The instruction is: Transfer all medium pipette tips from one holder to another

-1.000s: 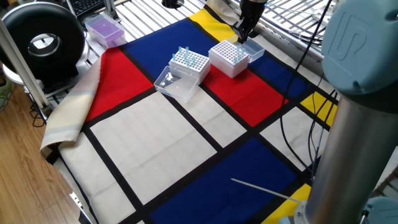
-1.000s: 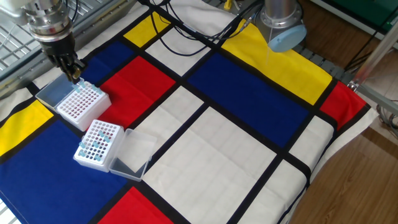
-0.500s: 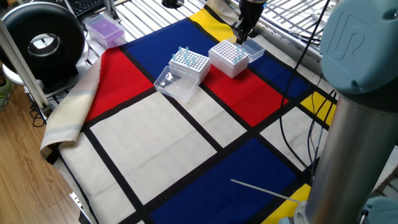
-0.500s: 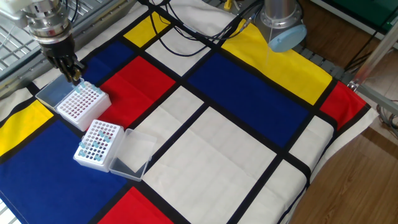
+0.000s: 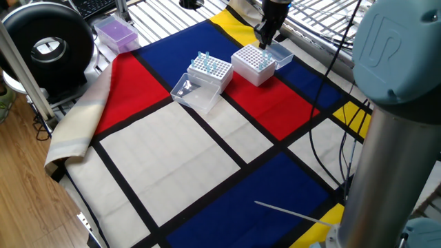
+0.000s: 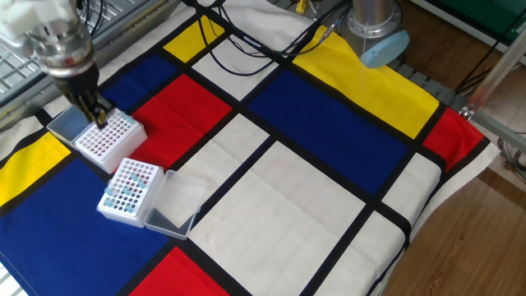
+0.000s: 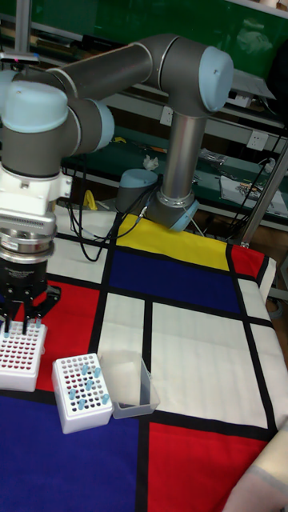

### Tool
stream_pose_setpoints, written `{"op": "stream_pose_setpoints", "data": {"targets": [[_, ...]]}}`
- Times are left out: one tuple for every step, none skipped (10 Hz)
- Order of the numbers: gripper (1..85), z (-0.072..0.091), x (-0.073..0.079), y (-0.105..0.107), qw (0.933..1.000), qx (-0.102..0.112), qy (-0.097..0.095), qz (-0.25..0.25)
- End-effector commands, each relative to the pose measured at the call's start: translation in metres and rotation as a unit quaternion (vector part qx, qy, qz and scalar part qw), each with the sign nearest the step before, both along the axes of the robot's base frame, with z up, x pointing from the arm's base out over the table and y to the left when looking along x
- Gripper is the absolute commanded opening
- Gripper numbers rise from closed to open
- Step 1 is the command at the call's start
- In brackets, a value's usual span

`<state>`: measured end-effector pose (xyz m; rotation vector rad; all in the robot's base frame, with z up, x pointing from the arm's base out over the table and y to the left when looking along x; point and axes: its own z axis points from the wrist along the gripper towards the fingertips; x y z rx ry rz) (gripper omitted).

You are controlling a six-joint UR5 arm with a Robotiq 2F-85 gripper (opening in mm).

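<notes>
Two white perforated holders sit side by side on the checked cloth. The nearer holder (image 6: 130, 189) (image 5: 209, 69) (image 7: 82, 392) carries several pale-blue medium pipette tips (image 6: 123, 193) (image 7: 84, 386). The other holder (image 6: 108, 140) (image 5: 252, 64) (image 7: 18, 358) has a few tips (image 5: 262, 60) at one corner. My gripper (image 6: 99, 120) (image 5: 263, 40) (image 7: 18, 326) points straight down over that corner, its fingertips at the holder's top. The fingers are fairly wide open, and I cannot make out whether a tip is between them.
A clear lid (image 6: 174, 210) (image 5: 190, 92) hangs open from the nearer holder and another lid (image 6: 67, 123) (image 5: 281, 54) lies behind the far one. A purple box (image 5: 116, 32) stands off the cloth's corner. The arm's cables (image 6: 246, 37) trail across the cloth's back.
The gripper has shifted slightly over the far holder's corner and the tips there still show. Both holders stay in place.
</notes>
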<state>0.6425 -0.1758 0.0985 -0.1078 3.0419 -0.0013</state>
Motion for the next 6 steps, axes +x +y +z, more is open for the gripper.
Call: {"op": "stream_pose_setpoints", "data": {"targets": [[29.0,0.012,0.022,0.049,0.9996,0.005,-0.003,-0.029],[28.3,0.015,0.024,0.065,0.9995,0.008,-0.003,-0.029],[27.7,0.015,0.024,0.077,0.9996,0.006,-0.001,-0.026],[27.3,0.014,0.024,0.092,0.9998,0.007,0.001,-0.017],[26.7,0.011,0.026,0.107,0.9999,0.005,-0.004,-0.013],[26.3,0.009,0.027,0.114,0.9999,0.002,-0.007,-0.008]]}}
